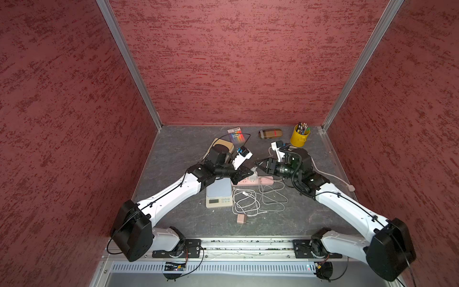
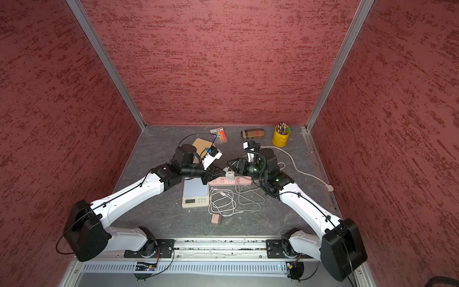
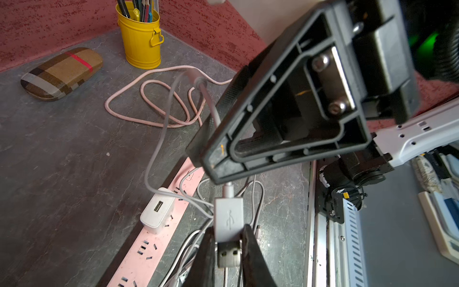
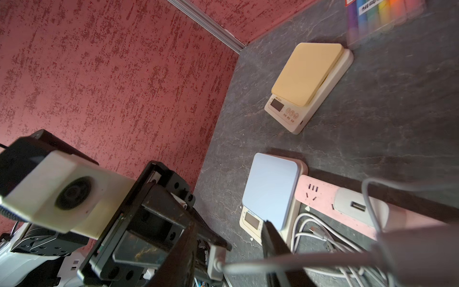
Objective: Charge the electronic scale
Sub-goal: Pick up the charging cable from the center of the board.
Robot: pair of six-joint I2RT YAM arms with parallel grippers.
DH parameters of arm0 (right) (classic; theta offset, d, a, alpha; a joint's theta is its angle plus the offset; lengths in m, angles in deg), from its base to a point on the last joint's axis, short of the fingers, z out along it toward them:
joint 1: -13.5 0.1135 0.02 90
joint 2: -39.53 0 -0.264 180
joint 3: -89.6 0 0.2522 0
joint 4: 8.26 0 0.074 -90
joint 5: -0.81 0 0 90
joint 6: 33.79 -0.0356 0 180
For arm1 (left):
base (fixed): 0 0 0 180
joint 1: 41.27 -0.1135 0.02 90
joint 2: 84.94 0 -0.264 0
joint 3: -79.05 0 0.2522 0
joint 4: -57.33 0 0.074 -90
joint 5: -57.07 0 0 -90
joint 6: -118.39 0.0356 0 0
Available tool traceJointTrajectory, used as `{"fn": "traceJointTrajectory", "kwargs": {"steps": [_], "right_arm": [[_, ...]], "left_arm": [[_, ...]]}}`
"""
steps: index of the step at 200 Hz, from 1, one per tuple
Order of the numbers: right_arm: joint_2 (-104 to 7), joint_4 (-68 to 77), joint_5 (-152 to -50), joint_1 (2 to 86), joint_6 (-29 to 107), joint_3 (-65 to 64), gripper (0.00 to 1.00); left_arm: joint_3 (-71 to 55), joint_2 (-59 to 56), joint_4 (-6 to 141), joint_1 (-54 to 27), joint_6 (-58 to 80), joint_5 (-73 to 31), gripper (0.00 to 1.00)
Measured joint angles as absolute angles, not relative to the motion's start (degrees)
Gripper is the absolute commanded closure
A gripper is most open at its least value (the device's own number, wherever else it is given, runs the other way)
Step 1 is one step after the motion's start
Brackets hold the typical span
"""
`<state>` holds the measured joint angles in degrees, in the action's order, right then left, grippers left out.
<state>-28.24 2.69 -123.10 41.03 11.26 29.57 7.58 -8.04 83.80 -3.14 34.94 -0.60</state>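
Left pincer (image 3: pixel 228 238) grips the white USB plug (image 3: pixel 228 218), not yet in the white cube charger (image 3: pixel 157 211) on the pink plastic power strip (image 3: pixel 146 258). Right pincer (image 1: pixel 259 166) stands open. Blue-topped cream electronic scale (image 1: pixel 218 192) sits just beside the strip, apparently unconnected.

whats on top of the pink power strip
A white USB charger, port empty, is plugged into the pink power strip. The right gripper covers part of it.

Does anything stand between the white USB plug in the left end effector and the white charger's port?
Nothing solid. Only the grey cable of the white USB plug loops past the white charger on the pink power strip.
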Motion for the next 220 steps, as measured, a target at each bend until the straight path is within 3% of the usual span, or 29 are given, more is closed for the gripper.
{"fn": "traceJointTrajectory", "kwargs": {"steps": [113, 160, 167, 175, 182, 188, 197, 220], "right_arm": [[-30.3, 4.7, -129.9, 41.7, 11.0, 28.4, 0.67], [-32.9, 4.4, -131.9, 42.1, 11.1, 27.7, 1.0], [-33.1, 4.5, -132.0, 42.1, 11.1, 27.4, 1.0], [-33.3, 4.4, -132.3, 42.2, 11.6, 27.3, 1.0], [-33.5, 4.5, -132.5, 42.2, 12.0, 27.1, 1.0], [-33.6, 4.6, -132.6, 42.2, 12.4, 27.0, 1.0], [-33.8, 5.4, -132.5, 42.2, 14.0, 26.4, 1.0], [-34.8, 11.0, -132.0, 42.2, 20.7, 22.2, 1.0]], "left_arm": [[8.3, -9.6, 83.9, -1.4, 38.4, -7.0, 0.93], [8.4, -9.5, 84.5, -0.6, 39.4, -8.6, 0.92], [8.4, -9.5, 84.4, -0.7, 39.5, -8.8, 0.92], [8.4, -9.5, 84.2, -0.7, 39.6, -9.1, 0.87], [8.4, -9.5, 84.2, -0.7, 39.6, -9.2, 0.76], [8.4, -9.5, 84.2, -0.7, 39.6, -9.3, 0.6], [8.4, -9.5, 84.0, -0.7, 39.6, -9.2, 0.48], [9.3, -10.2, 83.0, -2.6, 37.0, -5.9, 0.41]]}}
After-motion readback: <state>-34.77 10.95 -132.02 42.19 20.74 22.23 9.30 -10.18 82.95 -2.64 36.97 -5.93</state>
